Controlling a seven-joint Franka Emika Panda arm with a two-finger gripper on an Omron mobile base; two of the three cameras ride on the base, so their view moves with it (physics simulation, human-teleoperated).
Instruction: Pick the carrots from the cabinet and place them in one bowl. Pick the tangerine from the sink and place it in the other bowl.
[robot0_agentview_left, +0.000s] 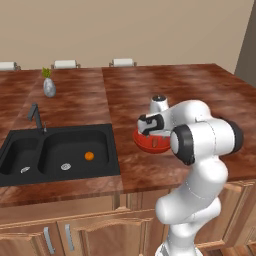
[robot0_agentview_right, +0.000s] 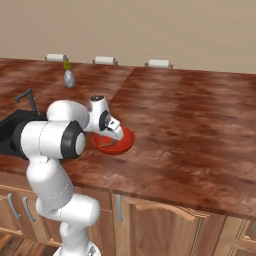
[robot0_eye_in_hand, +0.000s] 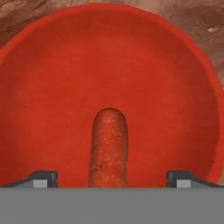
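Right at the front, the white arm rises from the base before the wooden cupboards, folds at a bulky elbow, and reaches forward so its wrist bends downward over the red bowl (robot0_agentview_left: 150, 144). The claw (robot0_eye_in_hand: 112, 177) points nearly straight down into that bowl, its two dark tips spread wide to either side, gripping nothing. Between the tips, but touching neither, a reddish-orange carrot (robot0_eye_in_hand: 108, 146) lies inside the bowl, its rounded end toward the bowl's middle. Judging from this, the carrot has been let go where the task wants it, and the wide spread lets the claw lift clear without dragging it. The hand view shows no other carrot in the bowl; the hand covers much of it in both base views.

The bowl sits on the brown worktop (robot0_agentview_right: 190, 115), near its front edge. To the left of the bowl, close by, a black double sink (robot0_agentview_left: 55, 152) is set into the worktop. A tangerine (robot0_agentview_left: 89, 156) rests on the floor of the basin nearer the bowl, so that part of the task looks undone. Beyond the sink, farther from the bowl, stand a thin dark faucet (robot0_agentview_left: 35, 115) and then a small grey vase (robot0_agentview_left: 48, 87) with a green sprig.
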